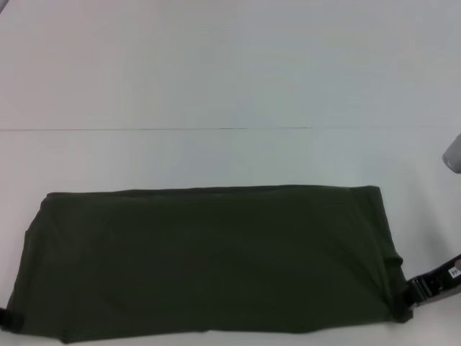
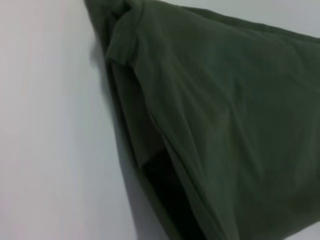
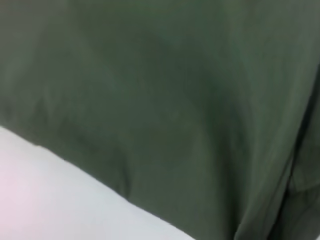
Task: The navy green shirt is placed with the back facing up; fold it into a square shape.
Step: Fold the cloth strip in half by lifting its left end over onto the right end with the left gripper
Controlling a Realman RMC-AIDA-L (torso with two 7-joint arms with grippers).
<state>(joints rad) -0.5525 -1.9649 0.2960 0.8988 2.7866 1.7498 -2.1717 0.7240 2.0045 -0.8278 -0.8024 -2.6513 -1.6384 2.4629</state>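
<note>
Shirt: the navy green shirt lies on the white table as a long horizontal band, already folded at least once, filling the 6 o'clock part of the head view from the 9 o'clock edge nearly to the 3 o'clock edge.

Right gripper: the right gripper sits at the band's near right corner, about 4 o'clock, touching the cloth; the fabric puckers toward it. Its jaws are shut, most likely pinching the corner.

Left gripper: only a dark sliver of the left gripper shows at the band's near left corner, about 8 o'clock. How its jaws stand cannot be told.

Shirt against the jaws: each end corner of the band lies right at a gripper; the left wrist view shows the stacked layers gaping open at that end.

Risk, layers: if a grip takes only the top layer, my judgement is that the lower layers would stay behind and the fold would peel apart.

Risk, skew: if the two arms carry their corners unevenly, the band would likely twist and the result would come out lopsided, not square.

Risk, drag: soft cloth pulled across the table may bunch and wrinkle.
</note>
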